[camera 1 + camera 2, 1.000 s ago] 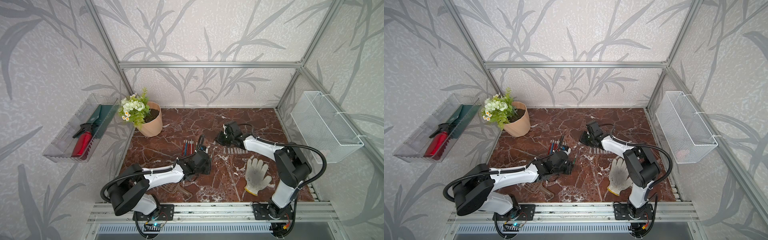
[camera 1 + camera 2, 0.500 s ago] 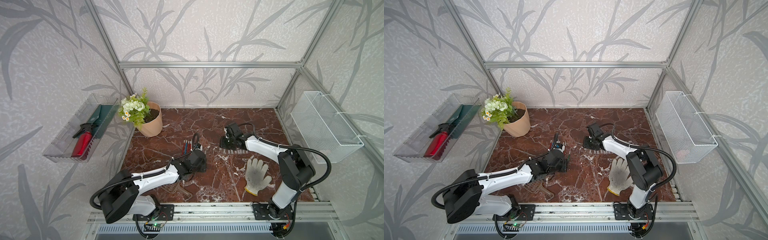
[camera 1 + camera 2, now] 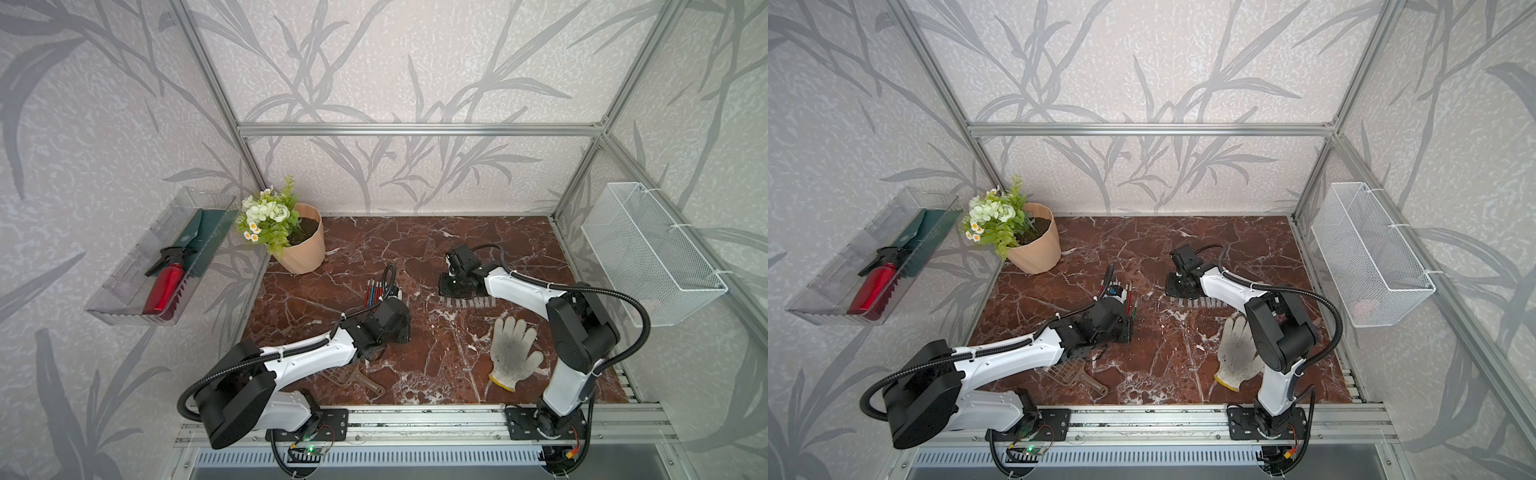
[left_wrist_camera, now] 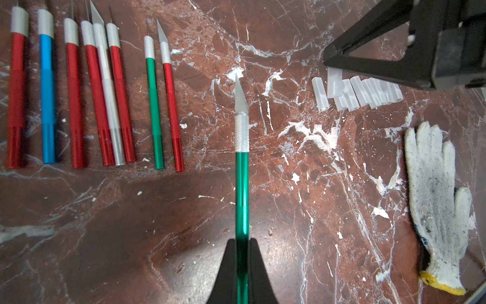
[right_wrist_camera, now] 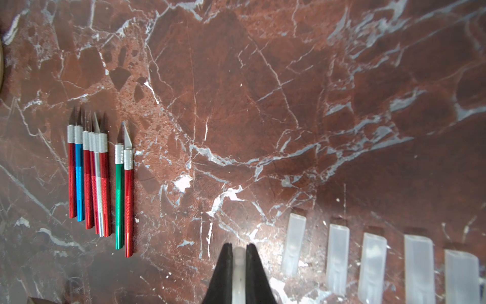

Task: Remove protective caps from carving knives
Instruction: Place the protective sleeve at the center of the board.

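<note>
My left gripper (image 4: 242,240) is shut on a green carving knife (image 4: 242,184); its blade is bare and points away over the marble. Several more carving knives (image 4: 97,92) with red, blue, green and silver handles lie side by side to its left, also in a top view (image 3: 374,291). My right gripper (image 5: 239,247) is shut on one translucent protective cap (image 5: 238,263), low over the marble. That cap hangs at the left end of a row of several loose protective caps (image 5: 370,263), which both top views show (image 3: 469,302).
A white work glove (image 3: 513,353) lies at the front right, near the right arm. A brown slotted scoop (image 3: 353,380) lies under the left arm. At the back left stands a flower pot (image 3: 303,245). A wire basket (image 3: 648,253) and a clear tray (image 3: 166,257) hang on the side walls.
My left gripper has carried the green knife a little to the left, toward the row of knives. The right gripper has barely shifted and stays by the caps.
</note>
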Robot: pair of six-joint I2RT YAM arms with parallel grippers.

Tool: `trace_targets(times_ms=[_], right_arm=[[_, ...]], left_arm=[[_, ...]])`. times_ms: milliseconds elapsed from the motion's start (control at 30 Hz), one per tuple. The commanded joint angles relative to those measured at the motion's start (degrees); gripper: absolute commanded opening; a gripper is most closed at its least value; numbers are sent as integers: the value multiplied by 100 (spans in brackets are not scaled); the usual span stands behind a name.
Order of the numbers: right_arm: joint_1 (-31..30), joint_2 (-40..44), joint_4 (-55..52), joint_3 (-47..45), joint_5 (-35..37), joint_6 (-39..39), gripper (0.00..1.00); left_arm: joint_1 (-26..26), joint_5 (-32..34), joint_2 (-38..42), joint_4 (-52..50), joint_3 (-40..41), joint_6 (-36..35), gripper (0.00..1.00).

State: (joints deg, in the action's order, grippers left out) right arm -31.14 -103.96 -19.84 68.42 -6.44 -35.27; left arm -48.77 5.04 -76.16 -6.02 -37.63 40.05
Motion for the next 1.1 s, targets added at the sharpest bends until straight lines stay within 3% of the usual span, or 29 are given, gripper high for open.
trace_targets(times_ms=[0,1067], right_arm=[[-30,-122,-126,183,114,7,5],[-33,-691,-90,268,271,-63,8]], left_arm=[[35,112,139,-41,27,-32,0],[210,-119,67,171,71,29,0]])
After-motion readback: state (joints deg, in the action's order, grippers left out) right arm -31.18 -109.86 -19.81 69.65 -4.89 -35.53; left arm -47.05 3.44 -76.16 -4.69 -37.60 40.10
